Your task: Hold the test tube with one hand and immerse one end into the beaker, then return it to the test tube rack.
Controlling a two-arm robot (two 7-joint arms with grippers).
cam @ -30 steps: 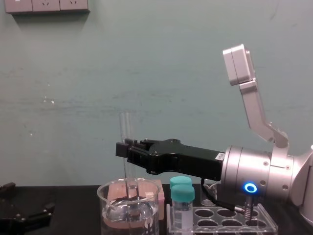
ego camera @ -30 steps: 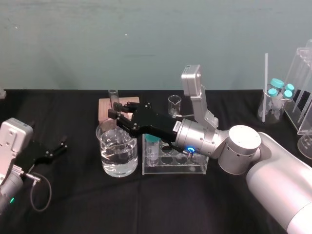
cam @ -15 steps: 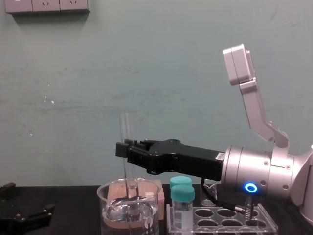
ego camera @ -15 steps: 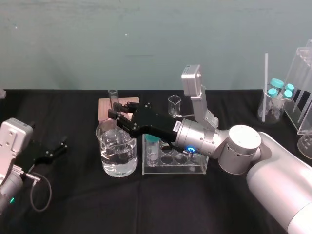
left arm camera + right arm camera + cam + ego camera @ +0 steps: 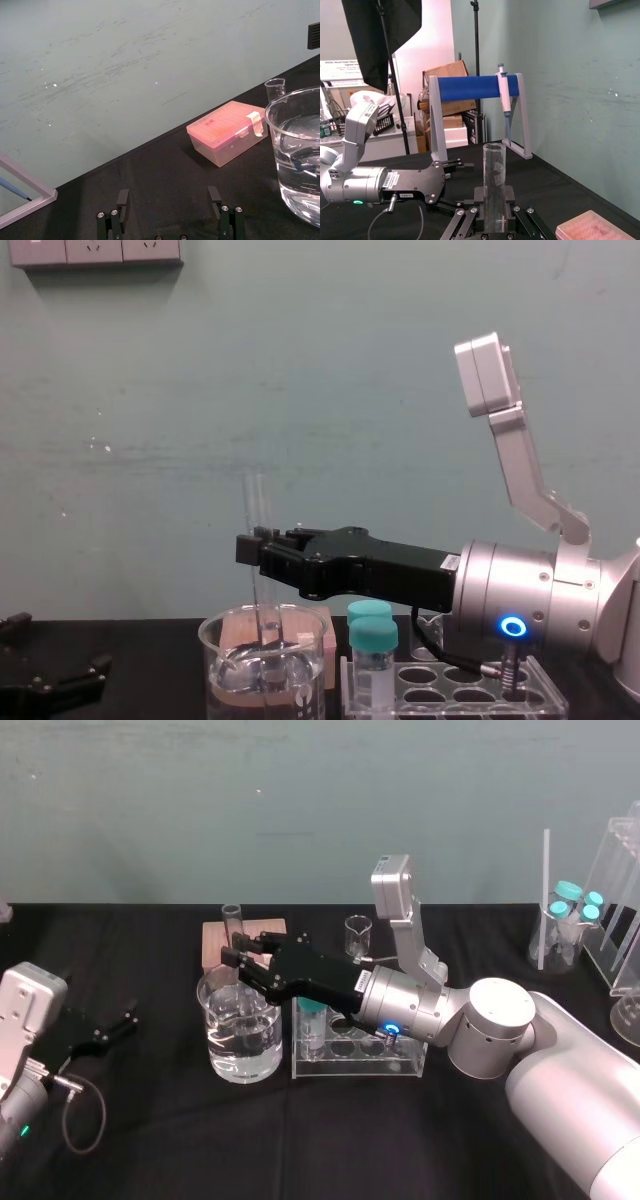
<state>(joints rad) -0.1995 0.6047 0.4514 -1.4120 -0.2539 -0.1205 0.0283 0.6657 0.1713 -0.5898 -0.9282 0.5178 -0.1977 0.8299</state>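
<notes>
The test tube [image 5: 256,508] stands upright, its lower end reaching down inside the beaker [image 5: 222,672] to the water. Its open top pokes up above the right gripper [image 5: 250,548], whose fingers are clamped on the glass partway along. Just beside the beaker at 3 o'clock sits the test tube rack [image 5: 360,1062], with a teal-capped vial [image 5: 372,652] standing in it. A pink box [image 5: 246,933] lies at 12 o'clock. Well off at 9 o'clock, the left gripper [image 5: 112,1028] sits low by the table, fingers spread apart.
</notes>
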